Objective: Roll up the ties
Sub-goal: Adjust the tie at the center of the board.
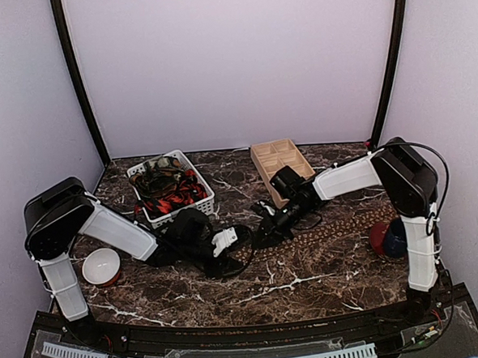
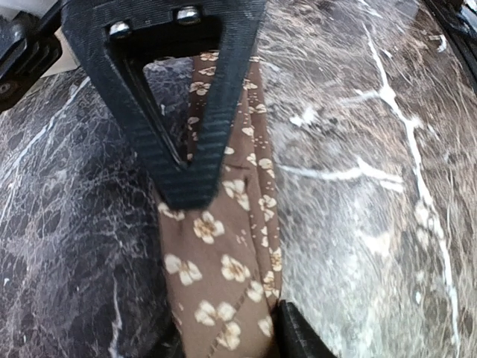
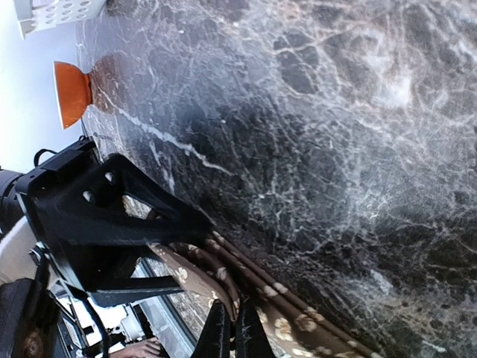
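**A:** Where is the tie being worked on?

**B:** A brown fabric necktie [image 1: 339, 221] printed with small tan flowers lies flat across the dark, white-veined marble tabletop [image 1: 310, 284]. It runs from the centre toward the right side. There it ends near a red bowl [image 1: 378, 239] and a dark blue bowl [image 1: 395, 241] by the right arm's base.

**A:** And the grippers?

**B:** Both meet at the tie's left end, just beside each other. The left gripper [image 2: 238, 257] has its fingers apart, one lying over the cloth and the other further along it, with folded layers showing between them. The right gripper [image 3: 232, 332] has its fingers drawn together, nipping the tie's stacked layers at their tips.

**A:** How much room is there around them?

**B:** A broad band of bare marble separates the tie from the near edge. A white slotted plastic basket [image 1: 186, 214] holding red-and-black ties [image 1: 171, 201] sits toward the back left corner. A shallow wooden compartment tray [image 1: 259, 168] sits at back centre, and the right forearm crosses its near end. A white bowl [image 1: 101, 266] stands near the left edge. Pale walls close off the left, back and right edges.
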`<move>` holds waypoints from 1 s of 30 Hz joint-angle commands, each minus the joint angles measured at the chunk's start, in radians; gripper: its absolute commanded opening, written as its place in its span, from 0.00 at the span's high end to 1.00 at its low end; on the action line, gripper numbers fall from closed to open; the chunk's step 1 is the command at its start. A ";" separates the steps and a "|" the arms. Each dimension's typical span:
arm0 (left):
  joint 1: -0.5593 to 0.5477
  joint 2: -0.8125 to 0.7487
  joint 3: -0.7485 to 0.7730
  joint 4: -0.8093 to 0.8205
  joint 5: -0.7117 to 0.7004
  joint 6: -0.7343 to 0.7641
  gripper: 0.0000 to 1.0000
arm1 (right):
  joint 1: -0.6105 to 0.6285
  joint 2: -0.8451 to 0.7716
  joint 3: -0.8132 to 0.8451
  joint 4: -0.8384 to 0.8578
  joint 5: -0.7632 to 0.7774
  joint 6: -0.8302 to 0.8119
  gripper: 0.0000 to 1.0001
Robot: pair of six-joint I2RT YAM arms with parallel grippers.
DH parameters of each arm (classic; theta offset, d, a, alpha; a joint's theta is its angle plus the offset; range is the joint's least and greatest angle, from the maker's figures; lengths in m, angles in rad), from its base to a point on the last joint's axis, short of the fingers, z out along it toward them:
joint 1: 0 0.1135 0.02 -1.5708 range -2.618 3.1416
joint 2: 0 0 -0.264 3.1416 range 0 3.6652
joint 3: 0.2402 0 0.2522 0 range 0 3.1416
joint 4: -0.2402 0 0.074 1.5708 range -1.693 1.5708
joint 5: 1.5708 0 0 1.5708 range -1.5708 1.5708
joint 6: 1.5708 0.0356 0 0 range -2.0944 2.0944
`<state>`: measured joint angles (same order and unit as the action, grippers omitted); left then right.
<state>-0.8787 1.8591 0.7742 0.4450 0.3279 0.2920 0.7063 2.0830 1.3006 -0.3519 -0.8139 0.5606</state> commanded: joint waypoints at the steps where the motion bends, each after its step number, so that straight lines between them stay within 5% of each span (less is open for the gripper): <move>1: 0.006 -0.059 -0.070 -0.047 -0.009 0.008 0.49 | 0.015 0.051 0.023 -0.014 0.021 -0.023 1.00; 4: 0.006 -0.113 -0.107 -0.029 -0.011 -0.027 0.35 | 0.016 0.067 0.013 -0.015 0.035 -0.035 1.00; 11: 0.006 -0.202 -0.195 0.028 -0.014 -0.124 0.37 | 0.016 0.058 -0.023 -0.012 0.055 -0.045 1.00; 20: 0.002 -0.119 -0.131 0.079 0.006 -0.190 0.33 | 0.018 0.044 -0.027 -0.023 0.073 -0.053 1.00; 26: 0.001 -0.129 -0.153 0.087 -0.034 -0.181 0.55 | 0.019 0.043 -0.032 -0.024 0.076 -0.057 1.00; 30: 0.000 -0.187 -0.137 0.050 -0.011 -0.147 0.61 | 0.022 0.047 -0.034 -0.031 0.080 -0.068 1.00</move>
<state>-0.8772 1.7432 0.6270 0.5076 0.3000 0.1192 0.7128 2.1242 1.2976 -0.3420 -0.8082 0.5148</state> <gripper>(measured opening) 0.402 0.012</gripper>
